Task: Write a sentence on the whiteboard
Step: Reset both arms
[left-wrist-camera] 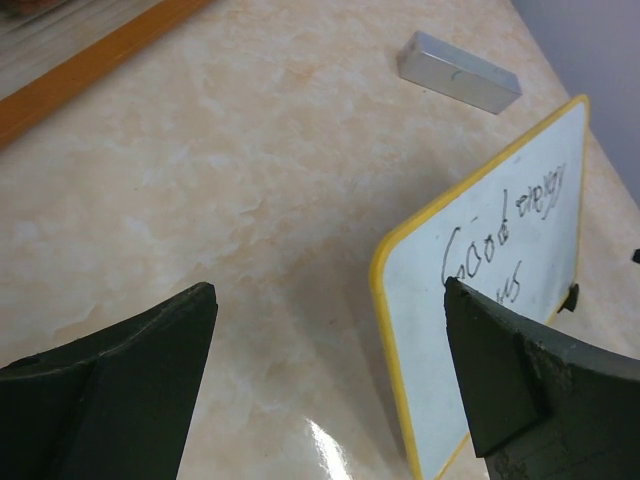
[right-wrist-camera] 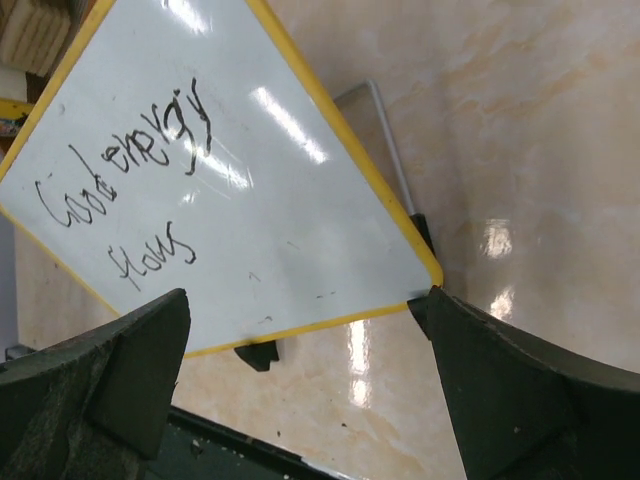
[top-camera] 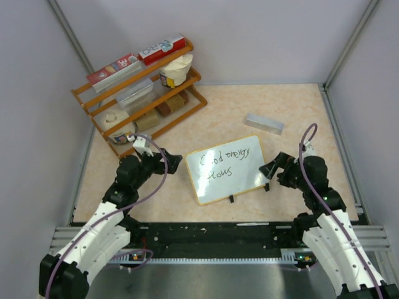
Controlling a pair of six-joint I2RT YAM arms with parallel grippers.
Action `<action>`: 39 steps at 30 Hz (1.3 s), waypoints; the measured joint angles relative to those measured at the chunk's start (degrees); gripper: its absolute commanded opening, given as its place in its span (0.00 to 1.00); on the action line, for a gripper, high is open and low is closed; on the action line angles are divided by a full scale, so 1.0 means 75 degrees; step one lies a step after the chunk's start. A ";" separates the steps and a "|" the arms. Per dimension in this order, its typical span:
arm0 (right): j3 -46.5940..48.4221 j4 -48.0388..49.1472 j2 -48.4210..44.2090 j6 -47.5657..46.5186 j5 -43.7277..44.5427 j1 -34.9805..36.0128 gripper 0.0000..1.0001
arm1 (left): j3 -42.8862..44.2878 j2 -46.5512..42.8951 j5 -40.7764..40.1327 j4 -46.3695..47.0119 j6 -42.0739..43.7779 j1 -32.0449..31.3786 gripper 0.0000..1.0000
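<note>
- Presently, the left gripper (top-camera: 167,163) and right gripper (top-camera: 272,169) both stand wide apart, holding nothing.
- The lettering looks complete, so keep both jaws off the face to avoid smearing ink or tipping it.
- The whiteboard (top-camera: 243,179) stands between them, closest to the right, and bears the sentence (top-camera: 224,163).
- The grey block (top-camera: 263,123) lies beyond, and the rack (top-camera: 93,99) is farthest.
</note>
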 measured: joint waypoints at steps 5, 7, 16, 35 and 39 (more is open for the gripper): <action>0.0326 0.0047 0.0000 -0.0431 0.0903 0.0000 0.99 | 0.0000 0.0044 -0.0746 -0.0332 0.0085 -0.0003 0.98; 0.0428 0.0140 -0.0085 -0.0635 0.1253 0.0000 0.99 | 0.0003 0.0044 -0.0988 -0.0402 0.0114 0.0000 0.98; 0.0472 0.0568 -0.0662 -0.1154 0.2218 0.0000 0.99 | 0.0055 0.0181 -0.2212 -0.0726 0.0122 0.0000 0.98; -0.0647 0.2253 -0.0507 -0.1888 0.3570 0.0000 0.98 | 0.0175 0.0979 -0.3372 -0.0484 0.0198 0.0000 0.99; -0.0909 0.2763 -0.0504 -0.1988 0.3771 0.0000 0.97 | 0.0175 0.0994 -0.3427 -0.0262 0.0338 0.0000 0.98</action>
